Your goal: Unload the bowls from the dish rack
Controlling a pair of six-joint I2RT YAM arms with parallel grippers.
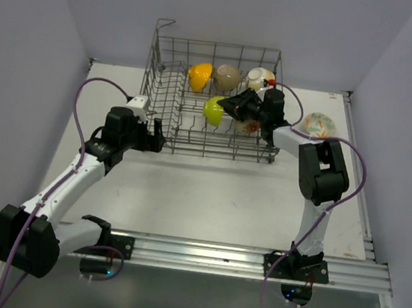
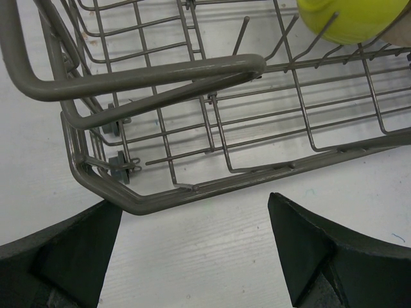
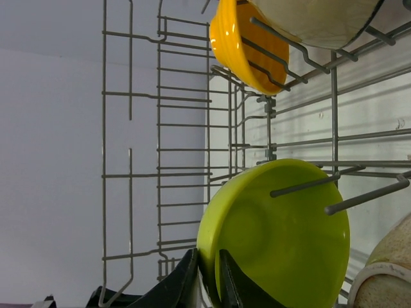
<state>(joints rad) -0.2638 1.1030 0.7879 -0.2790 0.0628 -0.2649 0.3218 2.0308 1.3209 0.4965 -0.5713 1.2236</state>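
Pinching lime bowl (image 3: 276,237) rim: right tool (image 3: 209,285), wrist and overhead views.

Overhead and close wrist views share dish rack (image 1: 207,145).

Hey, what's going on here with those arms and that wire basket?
Two robot arms are unloading bowls. The right end effector is inside the rack, clamped on the rim of the green bowl. The left end effector hangs open by the rack's near corner, holding nothing. A patterned bowl lies on the table. A yellow bowl, beige bowl and white bowl stand in the rack.
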